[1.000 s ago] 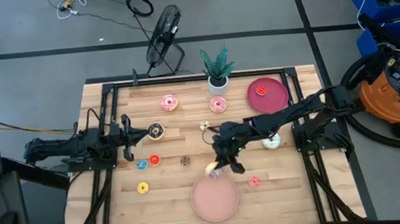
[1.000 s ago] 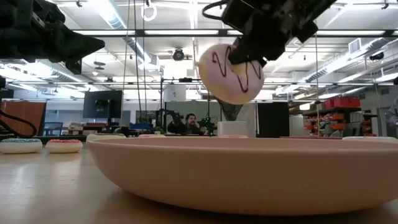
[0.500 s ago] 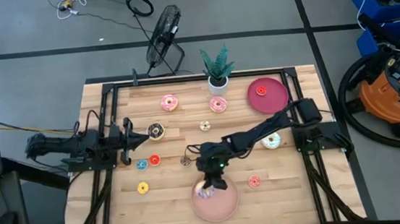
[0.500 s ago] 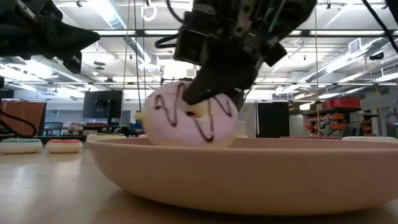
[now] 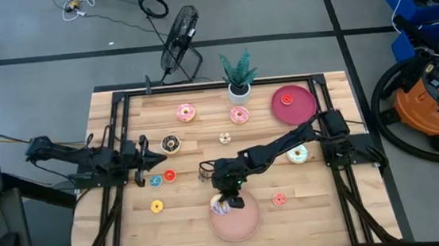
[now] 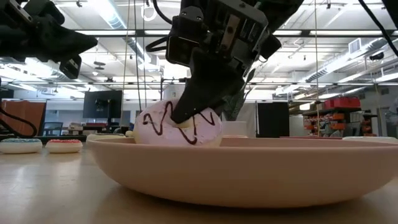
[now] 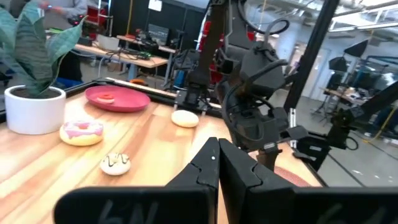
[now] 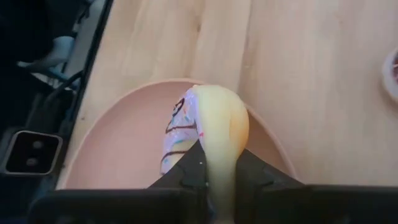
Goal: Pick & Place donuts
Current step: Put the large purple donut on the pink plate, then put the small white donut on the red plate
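Note:
A pink-iced donut (image 5: 220, 207) with chocolate drizzle rests on the back-left part of the pink plate (image 5: 247, 234). My right gripper (image 5: 225, 199) is down on it, fingers starting to open at its sides. In the low view the donut (image 6: 163, 126) lies tilted inside the plate (image 6: 249, 177) under the right gripper (image 6: 186, 116). The right wrist view shows the donut (image 8: 217, 124) edge-on between my fingers. My left gripper (image 5: 161, 157) hovers shut and empty at the table's left. Several other donuts lie around, such as blue (image 5: 155, 180), red (image 5: 170, 175) and yellow (image 5: 157, 206).
A dark red plate (image 5: 304, 107) with a red donut (image 5: 286, 98) stands at the back right. A potted plant (image 5: 238, 80) is at the back middle, and a fan (image 5: 178, 39) sits behind the table. A white donut (image 5: 298, 155) lies under the right arm.
The right gripper carried the drizzled donut from above the plate's edge down onto the plate, where it now rests. The left arm shifted a little toward the near side.

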